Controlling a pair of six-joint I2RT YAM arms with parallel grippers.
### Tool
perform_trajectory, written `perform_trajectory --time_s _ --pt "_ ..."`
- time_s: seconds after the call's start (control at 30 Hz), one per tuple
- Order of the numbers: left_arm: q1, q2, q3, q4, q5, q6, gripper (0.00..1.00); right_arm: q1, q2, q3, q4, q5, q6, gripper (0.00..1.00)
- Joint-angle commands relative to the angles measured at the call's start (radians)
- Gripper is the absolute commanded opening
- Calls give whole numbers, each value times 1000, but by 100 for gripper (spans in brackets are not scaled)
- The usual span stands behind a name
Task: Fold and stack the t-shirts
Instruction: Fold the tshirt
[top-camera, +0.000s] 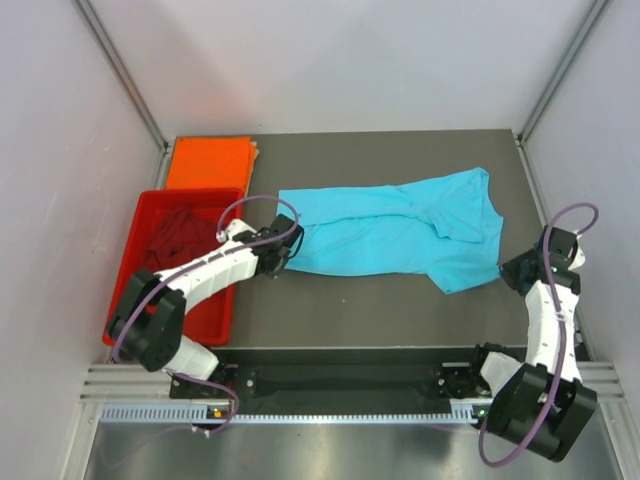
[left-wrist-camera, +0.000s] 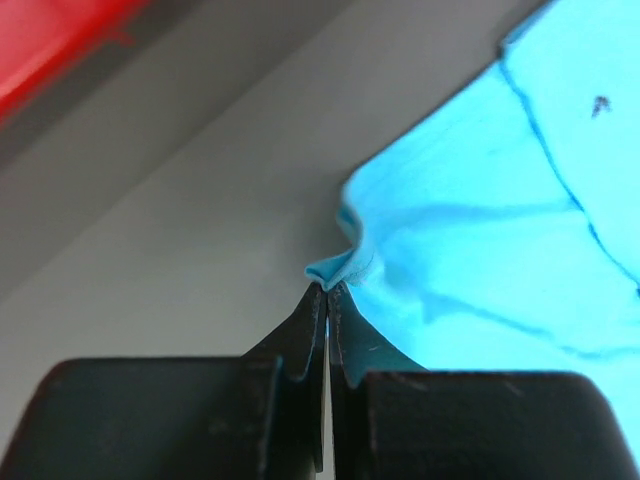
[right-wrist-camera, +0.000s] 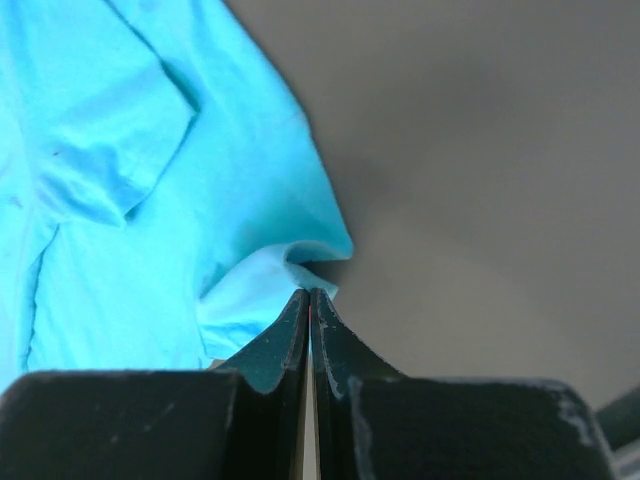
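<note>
- Left gripper is pinching a small raised fold at the left edge of the turquoise t-shirt. Its fingers are pressed together with the cloth puckering right at the tips.
- Right gripper is clamping the shirt's lower right edge, fingers together, with a curl of cloth bunching just above the tips.
- The turquoise t-shirt is lying spread across the middle of the dark table, stretched between the two grippers. It is wrinkled around the sleeve area on the right.
- The orange t-shirt is lying folded flat at the far left corner of the table, a little apart from the turquoise one.
- The maroon t-shirt is sitting crumpled in the red tray, at the left edge just beside the left arm.
- Bare table is showing in front of the turquoise shirt, toward the arm bases, and a strip is showing behind it.
- The shirt's right end is lying near the table's right edge, close to the enclosure wall.
- The tray is boxing in the left side.
</note>
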Motion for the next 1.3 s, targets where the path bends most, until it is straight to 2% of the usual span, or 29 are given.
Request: perform_trajectory --time_s 0.0,0.13,0.37,0.57,0.93,1.27 --pt "16 81 101 46 -21 93 0 -6 42 53 183 -96 -50 0" --pt "30 136 175 19 -22 119 0 25 88 112 237 -78 -76 0" --pt "91 241 277 -36 -8 143 0 45 261 228 266 -1 -72 0" --pt "136 301 353 -70 -13 160 0 63 391 338 274 -15 -75 0" --pt "208 376 428 -73 12 217 0 137 554 545 185 59 -96 0" --pt "220 474 544 -57 73 376 0 154 691 656 148 60 -125 0"
